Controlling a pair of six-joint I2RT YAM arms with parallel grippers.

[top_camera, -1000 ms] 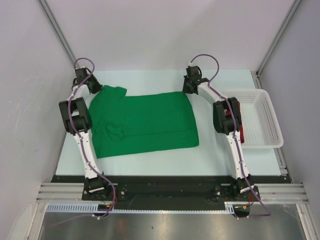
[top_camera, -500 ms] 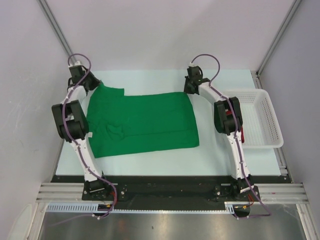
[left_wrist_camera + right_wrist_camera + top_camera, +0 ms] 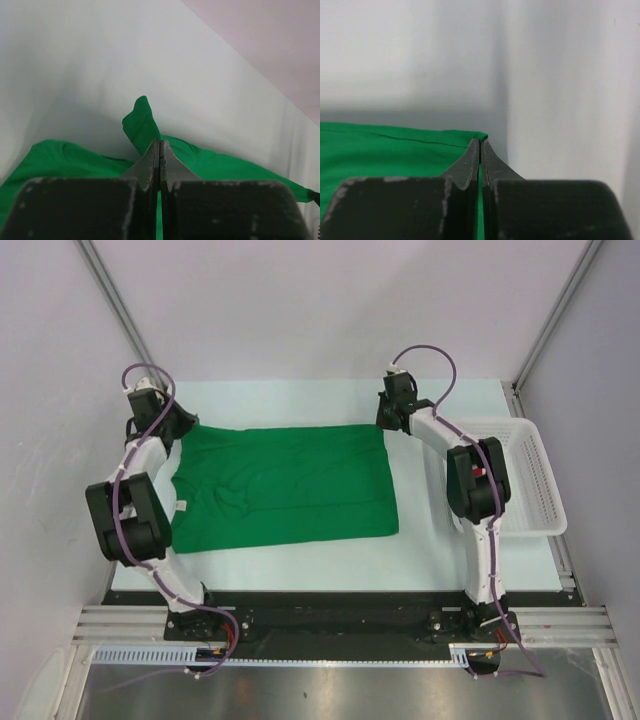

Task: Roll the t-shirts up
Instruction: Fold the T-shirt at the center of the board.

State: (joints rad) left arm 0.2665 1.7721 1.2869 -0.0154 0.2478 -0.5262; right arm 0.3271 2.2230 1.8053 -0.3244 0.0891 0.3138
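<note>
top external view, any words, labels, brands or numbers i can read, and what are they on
No text can be read in any view.
neck label on the green t-shirt: small white tag, too small to read.
basket: plain white mesh, no print visible.

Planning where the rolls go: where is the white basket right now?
In the top view the white basket sits at the table's right edge, just beyond the right arm, apart from the green t-shirt.

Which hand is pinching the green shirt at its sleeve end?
The left hand, closed on a sleeve of the green shirt, at the end with the neck label. The right hand pinches the hem corner nearer the basket.
</note>
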